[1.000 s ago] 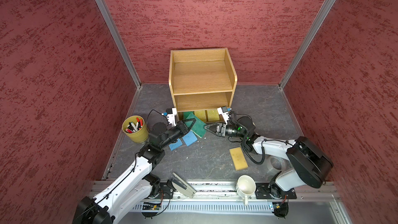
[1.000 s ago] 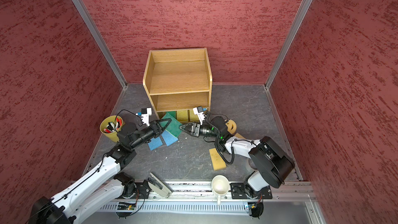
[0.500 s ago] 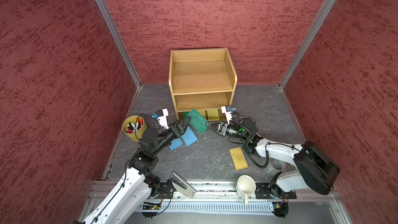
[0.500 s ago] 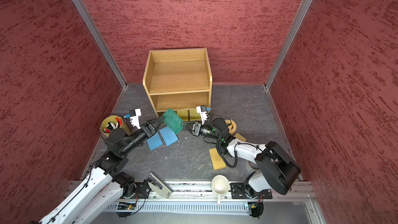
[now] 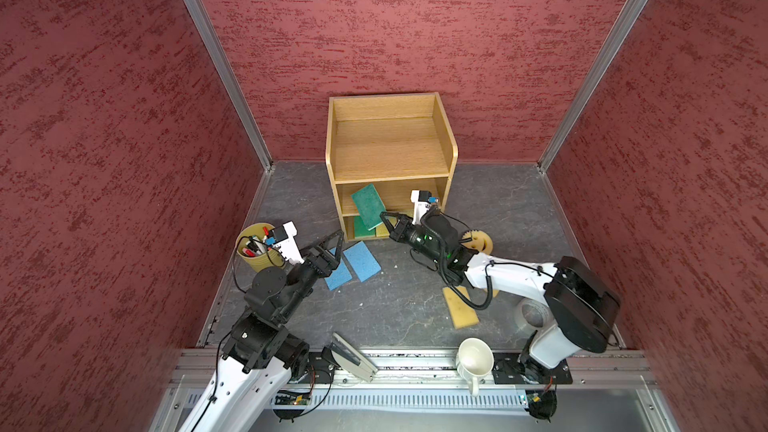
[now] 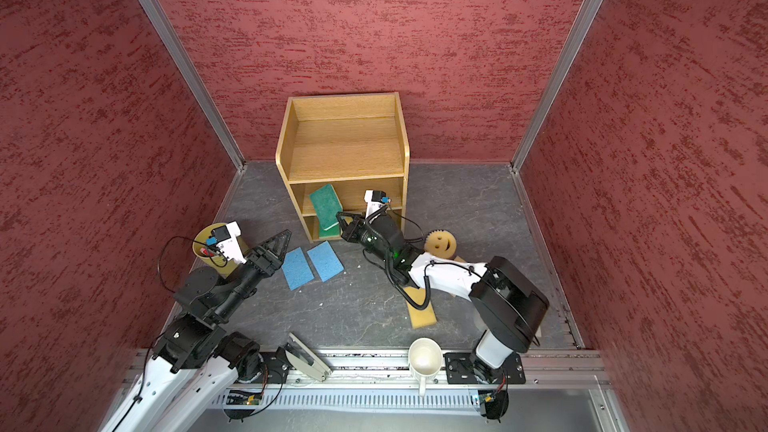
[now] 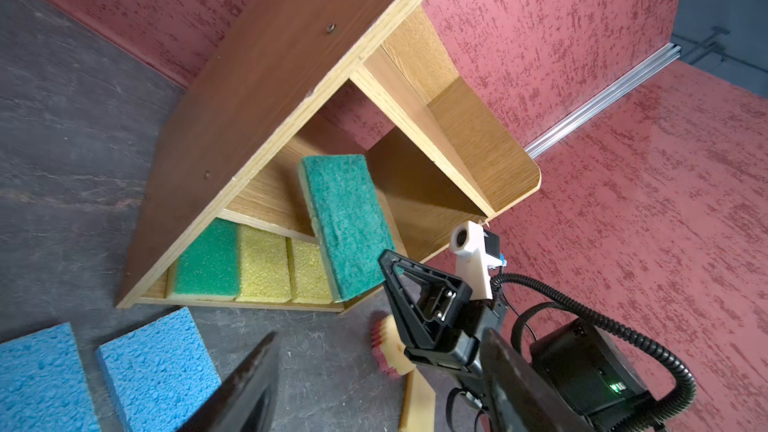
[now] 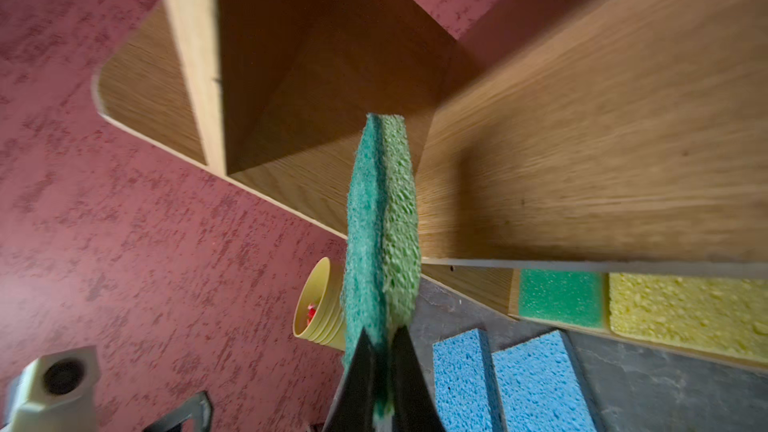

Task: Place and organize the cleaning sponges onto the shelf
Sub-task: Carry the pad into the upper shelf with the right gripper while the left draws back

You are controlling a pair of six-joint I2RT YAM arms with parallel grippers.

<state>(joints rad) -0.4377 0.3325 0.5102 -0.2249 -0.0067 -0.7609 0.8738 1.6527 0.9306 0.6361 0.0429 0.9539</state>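
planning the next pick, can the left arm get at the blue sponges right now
Probably yes: the left end effector hangs open right beside the blue sponges, nothing lies between, and the right end effector is away at the shelf, shut on a green sponge.

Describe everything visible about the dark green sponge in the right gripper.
The dark green sponge is a rectangular pad: a fuzzy dark green scouring face on a lighter, porous foam layer. The right gripper is shut on one short end, squeezing it thin. It is tilted, far end inside the middle tier of the light wooden shelf, near end overhanging the bottom tier.
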